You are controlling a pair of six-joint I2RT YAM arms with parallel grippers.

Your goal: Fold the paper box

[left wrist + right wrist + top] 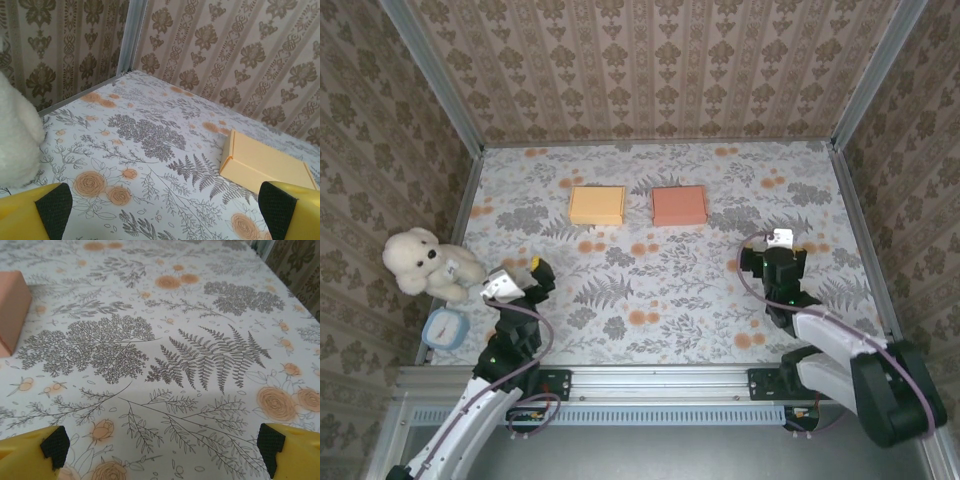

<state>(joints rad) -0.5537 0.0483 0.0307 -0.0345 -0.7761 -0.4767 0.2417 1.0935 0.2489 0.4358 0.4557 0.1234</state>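
Two flat folded paper boxes lie side by side at the back of the table: a yellow box (pixel 597 205) and a salmon box (pixel 679 205). My left gripper (pixel 535 274) hovers at the near left, well short of them, and is open. In the left wrist view the yellow box (pixel 265 162) lies ahead to the right, with nothing between the open gripper (pixel 167 212) and its yellow fingers (pixel 50 210). My right gripper (pixel 775 256) is at the near right, open (pixel 162 452) over bare tablecloth. The salmon box (pixel 12 305) shows far left in the right wrist view.
A white teddy bear (pixel 425 262) sits at the left edge beside my left gripper and shows in the left wrist view as white fur (pixel 15 135). A small round blue-rimmed object (pixel 447 327) lies in front of it. Patterned walls (pixel 660 70) enclose the floral table (pixel 660 280).
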